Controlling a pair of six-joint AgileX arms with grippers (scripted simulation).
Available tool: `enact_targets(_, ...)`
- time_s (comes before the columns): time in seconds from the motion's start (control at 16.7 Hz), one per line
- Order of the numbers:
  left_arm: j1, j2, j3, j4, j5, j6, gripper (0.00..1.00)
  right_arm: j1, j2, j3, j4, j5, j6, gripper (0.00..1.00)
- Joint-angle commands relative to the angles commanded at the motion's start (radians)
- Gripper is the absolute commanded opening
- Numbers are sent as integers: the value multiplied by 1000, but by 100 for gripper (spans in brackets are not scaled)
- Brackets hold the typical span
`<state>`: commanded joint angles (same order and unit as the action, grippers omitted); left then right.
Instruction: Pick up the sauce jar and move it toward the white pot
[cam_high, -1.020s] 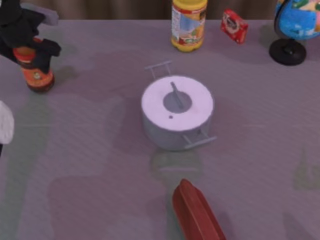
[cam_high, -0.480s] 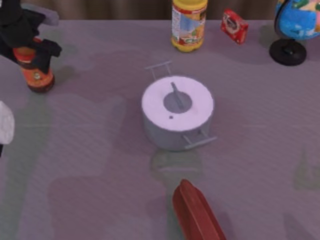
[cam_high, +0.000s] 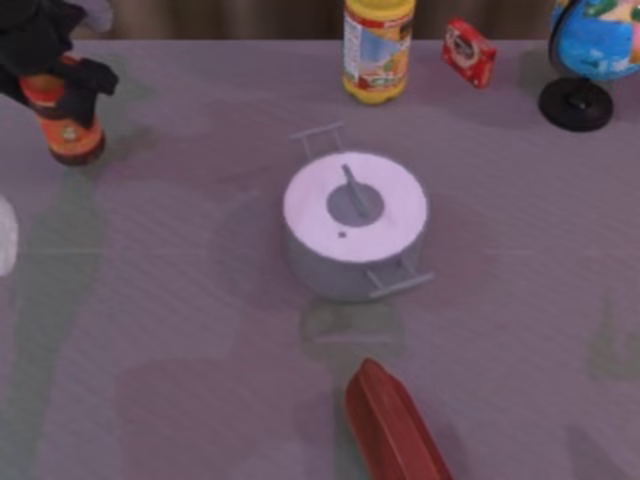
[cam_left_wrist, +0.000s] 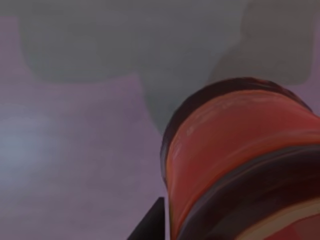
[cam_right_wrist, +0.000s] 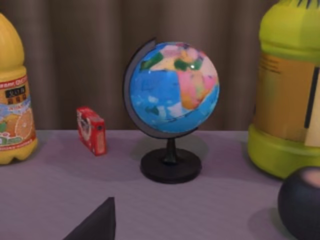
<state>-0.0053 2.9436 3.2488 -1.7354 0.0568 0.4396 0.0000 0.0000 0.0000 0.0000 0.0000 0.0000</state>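
Observation:
The sauce jar, dark brown-red with an orange label, hangs near the table's far left corner. My left gripper is shut on it just under its red-orange lid. In the left wrist view the sauce jar fills the lower right of the picture, and one dark finger lies against its side. The white pot, with its flat lid and grey knob, stands at the table's middle, well to the right of the jar. My right arm is out of the top view. In its wrist view, only one fingertip shows, off to one side.
A yellow bottle, a small red box and a blue globe line the far edge. A dark red oblong object lies at the near edge. The right wrist view adds a yellow-green bottle and a dark round thing.
My left gripper has carried the sauce jar a little toward the table's far edge. The pot and everything else stay put.

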Motion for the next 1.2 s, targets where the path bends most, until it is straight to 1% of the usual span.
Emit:
enact_targets(0.24, 8, -175, -236, 80, -4, 4, 0, 0, 0, 0, 0, 0, 0, 100)
enact_targets(0.84, 22, -675, -1063, 284, -11, 2, 0, 0, 0, 0, 0, 0, 0, 100)
enact_targets(1.02, 24, -799, -1224, 346, -10, -1, 0, 0, 0, 0, 0, 0, 0, 100)
enact_targets(1.2, 24, -866, -1298, 383, -10, -3, 0, 0, 0, 0, 0, 0, 0, 100)
